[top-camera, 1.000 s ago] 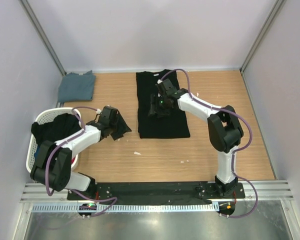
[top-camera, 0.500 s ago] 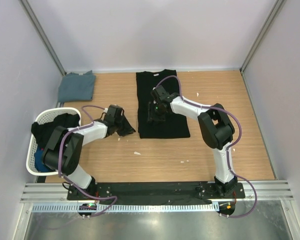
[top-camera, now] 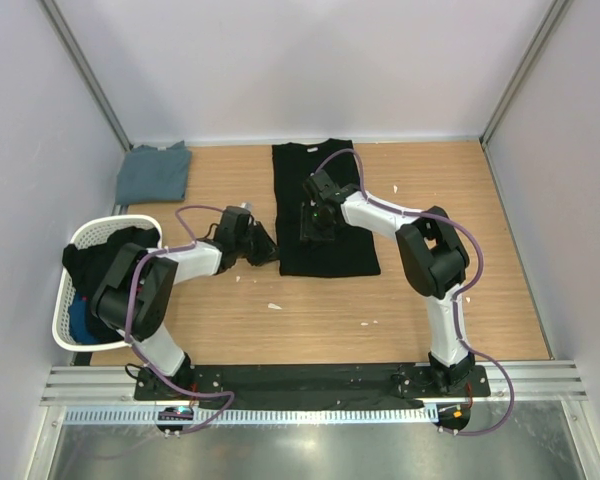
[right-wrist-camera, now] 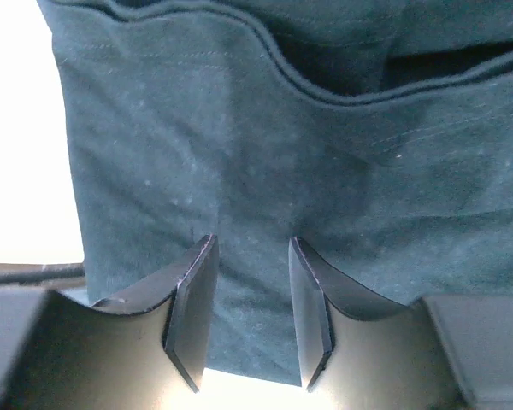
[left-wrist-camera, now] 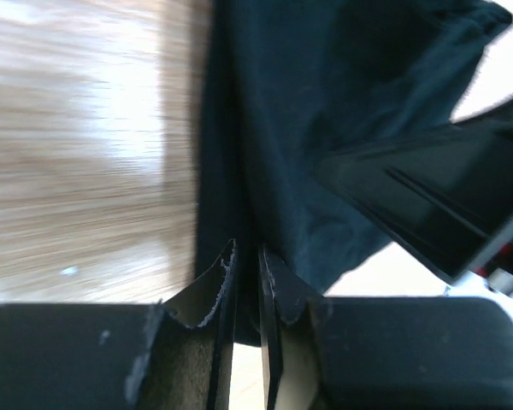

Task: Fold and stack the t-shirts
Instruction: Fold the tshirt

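My left pincer (left-wrist-camera: 248, 256) is pressed nearly together on a thin flap of black cloth (top-camera: 263, 248), held low over the bare wooden table (top-camera: 430, 190) just at the left edge of the large black cotton t-shirt (top-camera: 330, 252). The flap meets that edge, but I cannot tell whether it is the shirt's own side or a separate piece. My right pincer (right-wrist-camera: 248, 252) is partly open and gripping nothing, its fingers poised close over the middle of the black shirt, which lies as a long, narrow, flat rectangle running from the middle of the table towards the far wall. I judge it only part folded: the sides look tucked in, but it has not yet been doubled end to end. The slate grey-blue t-shirt (top-camera: 153, 172) sits as a compact folded square in the far left corner, so that one looks done. The white plastic laundry basket (top-camera: 92, 230) on my left holds more dark cloth, so folding and stacking both remain.
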Tool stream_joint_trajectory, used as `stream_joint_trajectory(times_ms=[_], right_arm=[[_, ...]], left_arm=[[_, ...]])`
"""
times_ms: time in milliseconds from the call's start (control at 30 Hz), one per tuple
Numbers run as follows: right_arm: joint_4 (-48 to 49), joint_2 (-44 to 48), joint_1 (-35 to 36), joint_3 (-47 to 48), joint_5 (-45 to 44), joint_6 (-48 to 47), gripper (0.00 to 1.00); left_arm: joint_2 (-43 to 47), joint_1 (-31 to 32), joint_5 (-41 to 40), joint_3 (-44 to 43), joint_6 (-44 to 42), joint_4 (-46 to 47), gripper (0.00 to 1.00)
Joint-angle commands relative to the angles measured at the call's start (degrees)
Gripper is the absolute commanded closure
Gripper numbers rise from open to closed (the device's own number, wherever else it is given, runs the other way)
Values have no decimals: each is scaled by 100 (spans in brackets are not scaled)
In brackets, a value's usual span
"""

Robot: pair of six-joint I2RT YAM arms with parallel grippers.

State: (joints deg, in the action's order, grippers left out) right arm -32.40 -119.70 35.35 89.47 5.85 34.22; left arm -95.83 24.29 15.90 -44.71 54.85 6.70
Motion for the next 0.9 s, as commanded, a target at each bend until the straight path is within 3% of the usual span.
stream_joint_trajectory(times_ms=[0,233,533,867], right_arm=[[-38,-71,-11,53,-242,41,55],[-56,-132,-2,53,-295,15,56],[-99,-291,-11,123,-330,50,56],[-196,-484,-2,211,-391,41,57]], left_arm=[[74,102,317,15,-141,613,84],[-260,181,590,173,35,1246,85],[-392,216,616,568,438,1220,85],[353,207,-341,578,290,-334,90]])
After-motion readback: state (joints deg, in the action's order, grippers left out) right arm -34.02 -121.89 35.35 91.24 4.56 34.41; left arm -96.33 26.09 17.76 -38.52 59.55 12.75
